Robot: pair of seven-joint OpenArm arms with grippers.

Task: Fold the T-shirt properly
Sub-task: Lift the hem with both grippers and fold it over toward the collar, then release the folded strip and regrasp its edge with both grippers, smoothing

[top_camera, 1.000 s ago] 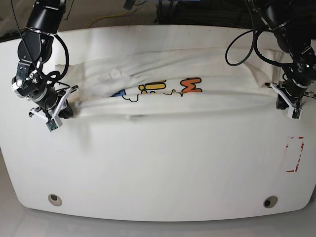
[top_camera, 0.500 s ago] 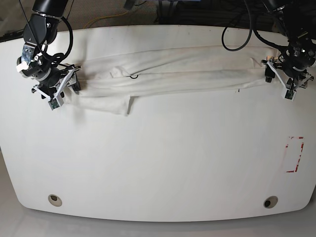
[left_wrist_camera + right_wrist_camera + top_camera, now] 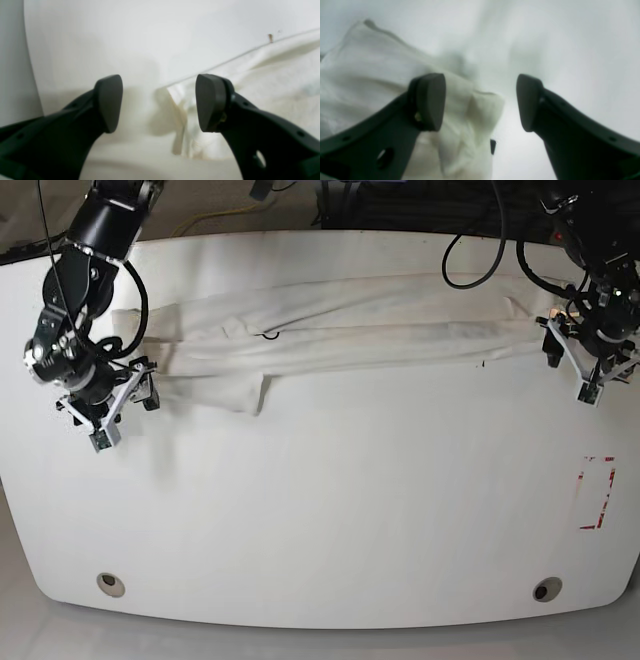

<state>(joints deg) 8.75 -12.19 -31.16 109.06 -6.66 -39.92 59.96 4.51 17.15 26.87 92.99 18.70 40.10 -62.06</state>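
Base view: T-shirt (image 3: 340, 330) lies as long folded band across far desk (image 3: 330, 520); left pincer (image 3: 590, 365), right pincer (image 3: 100, 395) both agape, empty, at its ends; next, regrip ends evenly.

Both arms are glossy black with looping black cables. Each hand (image 3: 100, 395) (image 3: 590, 360) has a white bracket at the wrist and matte black fingers (image 3: 108, 102) (image 3: 430, 100) with rounded pads and small holes.
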